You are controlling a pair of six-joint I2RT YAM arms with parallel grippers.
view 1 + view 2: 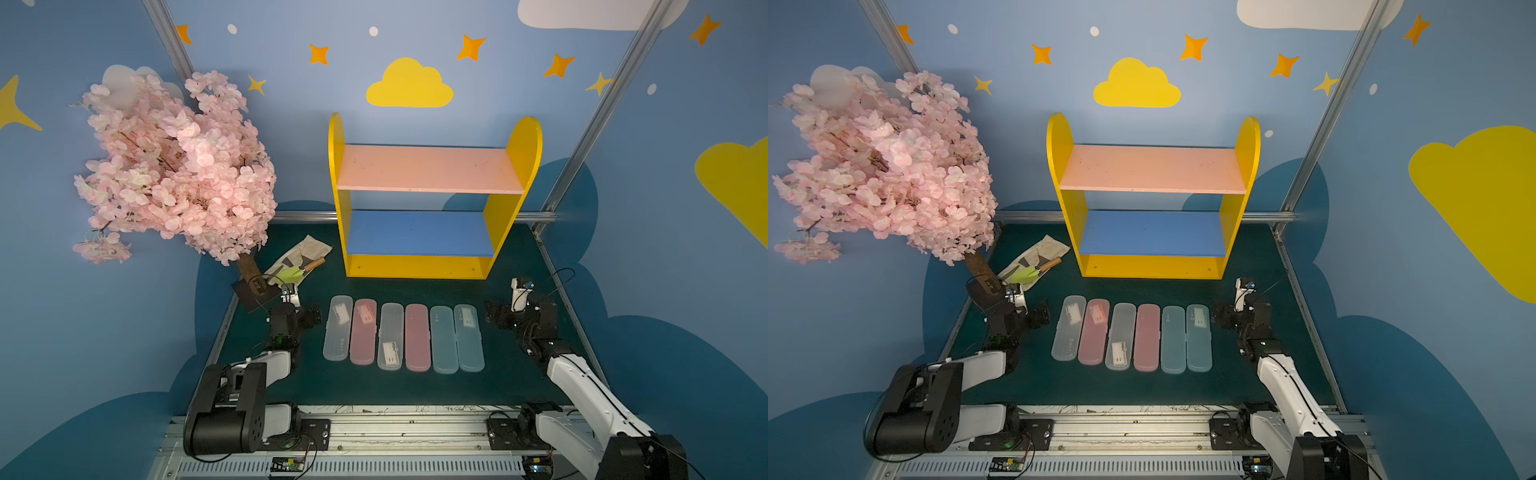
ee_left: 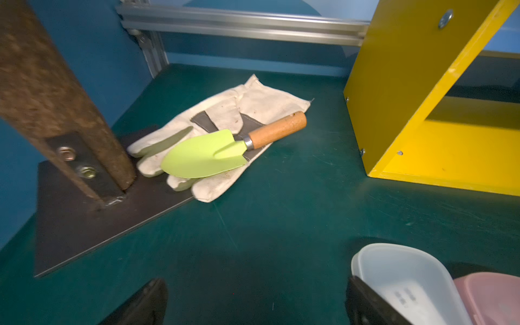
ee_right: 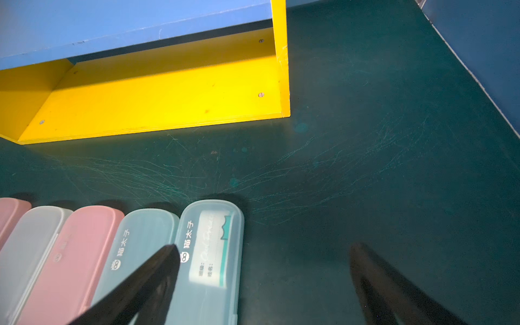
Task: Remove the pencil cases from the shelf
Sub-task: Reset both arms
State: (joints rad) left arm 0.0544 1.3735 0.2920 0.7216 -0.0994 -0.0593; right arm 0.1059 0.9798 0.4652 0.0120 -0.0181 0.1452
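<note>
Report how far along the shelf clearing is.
Done: on the shelf, the pink upper board and blue lower board are bare, and all six pencil cases lie side by side on the green table in front of it. In hand: nothing; the left gripper and right gripper are open and empty beside the row's ends. Left: no case remains on the shelf.

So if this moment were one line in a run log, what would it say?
shelf: bare | pencil cases: six in a row on mat | left gripper: open, empty | right gripper: open, empty
</note>
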